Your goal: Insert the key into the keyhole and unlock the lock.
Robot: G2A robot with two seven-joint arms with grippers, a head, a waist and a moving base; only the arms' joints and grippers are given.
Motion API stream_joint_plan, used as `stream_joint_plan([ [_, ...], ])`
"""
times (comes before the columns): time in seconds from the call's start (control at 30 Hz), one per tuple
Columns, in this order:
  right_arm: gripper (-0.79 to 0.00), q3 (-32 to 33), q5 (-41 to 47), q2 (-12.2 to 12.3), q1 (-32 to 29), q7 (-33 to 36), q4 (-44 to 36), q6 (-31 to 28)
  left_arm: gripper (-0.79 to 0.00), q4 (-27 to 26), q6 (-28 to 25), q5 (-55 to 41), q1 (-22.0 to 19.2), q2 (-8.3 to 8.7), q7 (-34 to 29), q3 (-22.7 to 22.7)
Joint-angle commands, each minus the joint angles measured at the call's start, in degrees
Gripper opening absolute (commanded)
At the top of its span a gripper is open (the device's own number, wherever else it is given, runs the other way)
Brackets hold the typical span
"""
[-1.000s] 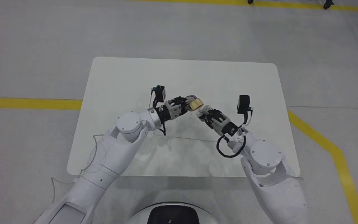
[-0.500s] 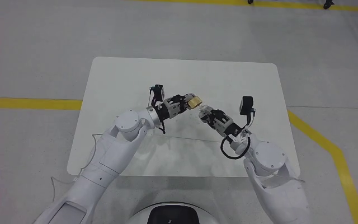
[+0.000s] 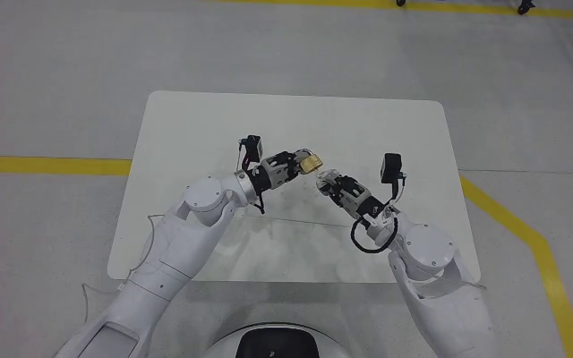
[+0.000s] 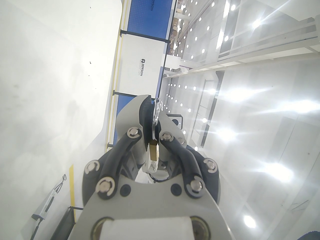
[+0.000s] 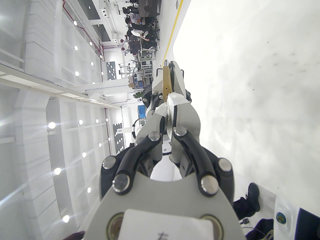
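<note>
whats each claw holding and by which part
Left claw clamps the brass lock by its shackle; right claw pinches the key by its tape-wrapped end.

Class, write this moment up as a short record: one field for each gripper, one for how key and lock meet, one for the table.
left gripper: shut on the lock, brass, held over the table
right gripper: shut on the key, its head wrapped in white tape
contact: key appears to meet the lock's end; whether it sits in the keyhole cannot be told
table: white, under both arms
</note>
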Motion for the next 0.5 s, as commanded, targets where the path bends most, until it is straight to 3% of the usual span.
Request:
stream_joint_plan([
  [0.0,-0.785,-0.1,0.0,0.0,0.2,-0.2,0.0,-0.1,-0.785,0.0,0.0,0.1,0.0,0.00,-0.1,0.0],
  [0.2,-0.785,-0.2,0.0,-0.2,0.6,-0.7,0.2,-0.6,-0.785,-0.1,0.1,0.0,-0.1,-0.03,-0.2,-0.2],
  [0.23,-0.600,-0.1,0.3,-0.2,0.6,-0.9,0.2,-0.8,-0.785,0.0,0.2,-0.3,-0.1,-0.03,-0.2,-0.3],
  [0.27,-0.163,0.0,0.7,-0.2,0.6,-1.1,0.3,-1.2,-0.785,0.1,0.2,-0.9,-0.1,-0.05,-0.1,-0.6],
  [0.3,0.000,0.1,1.1,-0.3,0.5,-1.1,0.3,-1.4,-0.785,0.2,0.2,-1.9,-0.1,-0.09,-0.2,-0.9],
  [0.47,0.000,0.1,1.1,-0.3,0.5,-1.1,0.3,-1.4,-0.785,0.3,0.3,-2.4,-0.1,-0.10,-0.2,-1.1],
])
